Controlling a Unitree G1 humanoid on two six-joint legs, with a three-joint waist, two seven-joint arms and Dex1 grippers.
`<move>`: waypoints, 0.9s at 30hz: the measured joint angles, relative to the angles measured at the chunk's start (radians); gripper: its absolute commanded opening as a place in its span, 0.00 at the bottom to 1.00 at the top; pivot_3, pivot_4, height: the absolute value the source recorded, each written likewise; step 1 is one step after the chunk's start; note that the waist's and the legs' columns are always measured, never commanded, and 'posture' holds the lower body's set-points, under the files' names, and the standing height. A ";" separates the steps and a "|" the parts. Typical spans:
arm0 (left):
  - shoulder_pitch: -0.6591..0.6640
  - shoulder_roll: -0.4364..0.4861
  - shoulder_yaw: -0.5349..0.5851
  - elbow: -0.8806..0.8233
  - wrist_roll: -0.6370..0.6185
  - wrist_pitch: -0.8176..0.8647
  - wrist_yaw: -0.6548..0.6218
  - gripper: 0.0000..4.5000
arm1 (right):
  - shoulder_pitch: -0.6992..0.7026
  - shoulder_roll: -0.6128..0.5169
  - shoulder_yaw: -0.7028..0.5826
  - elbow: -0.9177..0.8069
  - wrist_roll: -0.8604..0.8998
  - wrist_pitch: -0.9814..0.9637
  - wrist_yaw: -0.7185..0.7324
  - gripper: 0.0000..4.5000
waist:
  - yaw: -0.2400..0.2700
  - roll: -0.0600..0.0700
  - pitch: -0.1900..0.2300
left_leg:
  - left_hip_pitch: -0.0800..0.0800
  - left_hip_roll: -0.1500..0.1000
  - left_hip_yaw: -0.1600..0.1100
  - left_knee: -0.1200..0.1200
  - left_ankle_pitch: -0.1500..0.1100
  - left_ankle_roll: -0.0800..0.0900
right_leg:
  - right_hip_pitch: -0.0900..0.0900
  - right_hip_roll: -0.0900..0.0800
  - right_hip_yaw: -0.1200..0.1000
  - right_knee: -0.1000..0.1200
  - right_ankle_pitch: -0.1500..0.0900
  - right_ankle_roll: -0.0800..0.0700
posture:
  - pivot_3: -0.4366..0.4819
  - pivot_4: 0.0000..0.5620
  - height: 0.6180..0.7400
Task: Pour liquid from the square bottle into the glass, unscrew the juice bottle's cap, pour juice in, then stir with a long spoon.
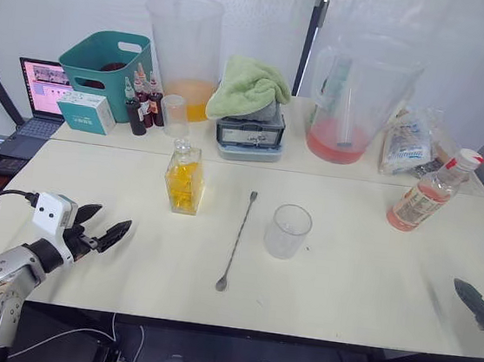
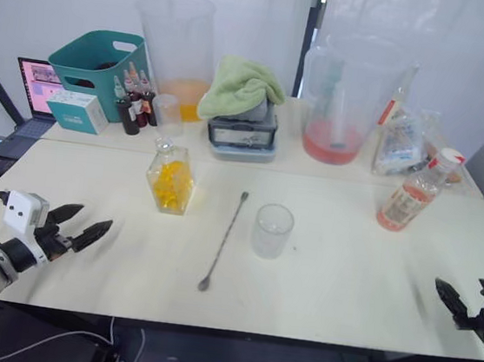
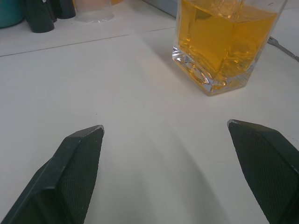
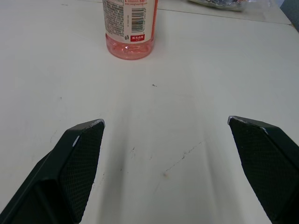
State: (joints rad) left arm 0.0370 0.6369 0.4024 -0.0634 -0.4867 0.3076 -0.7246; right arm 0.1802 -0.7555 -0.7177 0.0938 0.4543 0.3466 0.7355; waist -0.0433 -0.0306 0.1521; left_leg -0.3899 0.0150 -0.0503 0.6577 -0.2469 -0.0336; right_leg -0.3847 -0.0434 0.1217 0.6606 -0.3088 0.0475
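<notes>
One square bottle [image 1: 184, 181], one glass [image 1: 288, 231], one juice bottle [image 1: 432, 191], one long spoon [image 1: 237, 241] and two huge clear jugs [image 1: 186, 45] stand or lie on the cream desk [image 1: 344, 280].

The square bottle stands upright left of centre, clear with flat sides and a short neck, about two-thirds full of yellow-orange liquid. The long spoon lies between it and the glass, its small bowl toward 6 o'clock and its thin handle running up toward 12. The glass, a clear tapered tumbler, stands upright just at 3 o'clock of the spoon, apart from it. The juice bottle stands well apart at about 2 o'clock from the glass, with pinkish-red liquid filling most of it, a printed label and its red-and-white cap [image 1: 468, 158] on.

The left hand [image 1: 102, 226] hovers at the desk's near left edge, roughly 8 o'clock of the square bottle, its two black fingers [image 3: 77, 168] spread wide and holding nothing. The right hand [image 2: 464, 302] sits at the near right edge, about 5 o'clock of the juice bottle, fingers likewise wide apart and empty.

At the back stand a teal basket [image 1: 107, 61], several small dark bottles [image 1: 143, 104], a green cloth [image 1: 248, 86] and a laptop [image 1: 41, 88].
</notes>
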 measured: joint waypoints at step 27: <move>0.005 -0.459 -0.223 -0.490 0.096 0.220 0.653 1.00 | -0.384 -0.243 0.471 -0.221 0.231 0.220 0.578 1.00 | 0.031 -0.002 0.003 | 0.001 -0.002 -0.002 0.004 0.001 0.003 | 0.008 0.000 -0.001 -0.006 0.005 0.004 | 0.48 0.27 1.00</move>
State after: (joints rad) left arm 0.0416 0.1779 0.1796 -0.5536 -0.3909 0.5280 -0.0712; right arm -0.2041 -0.9980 -0.2466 -0.1277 0.6857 0.5669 1.3138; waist -0.0119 -0.0326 0.1547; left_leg -0.3884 0.0131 -0.0519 0.6618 -0.2461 -0.0302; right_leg -0.3770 -0.0437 0.1203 0.6549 -0.3042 0.0516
